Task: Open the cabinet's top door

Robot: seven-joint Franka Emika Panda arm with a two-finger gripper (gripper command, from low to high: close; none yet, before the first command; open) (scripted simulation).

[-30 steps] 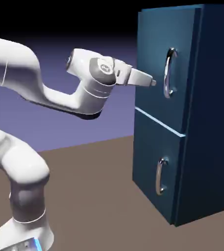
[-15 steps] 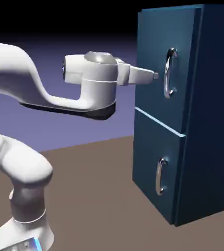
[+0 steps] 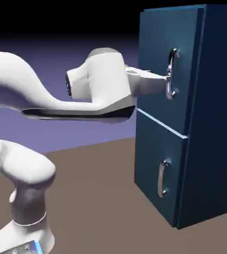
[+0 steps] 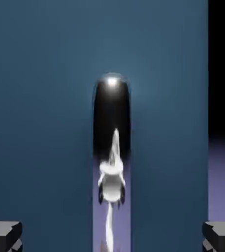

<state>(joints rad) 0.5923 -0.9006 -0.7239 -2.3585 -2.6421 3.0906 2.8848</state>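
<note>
While my gripper (image 3: 168, 78) reaches level to the right, its jaws stand wide apart at the top door's handle (image 3: 172, 73), which runs up the middle between my fingertips (image 4: 3, 235) in the hand view. Bare door panel (image 3: 155, 64) flanks it. That door heads the cabinet (image 3: 209, 129), far right on the table (image 3: 100, 198).

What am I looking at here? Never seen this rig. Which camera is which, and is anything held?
It's a simulated white robot arm on a brown table, facing a dark blue cabinet with two doors. The exterior view is from a fixed camera beside the robot. The hand view looks out along the claw: its grey fingertips show in the bottom corners, spread wide, with the top door and its silver handle centred ahead. The claw is open at the handle; nothing is held.
</note>
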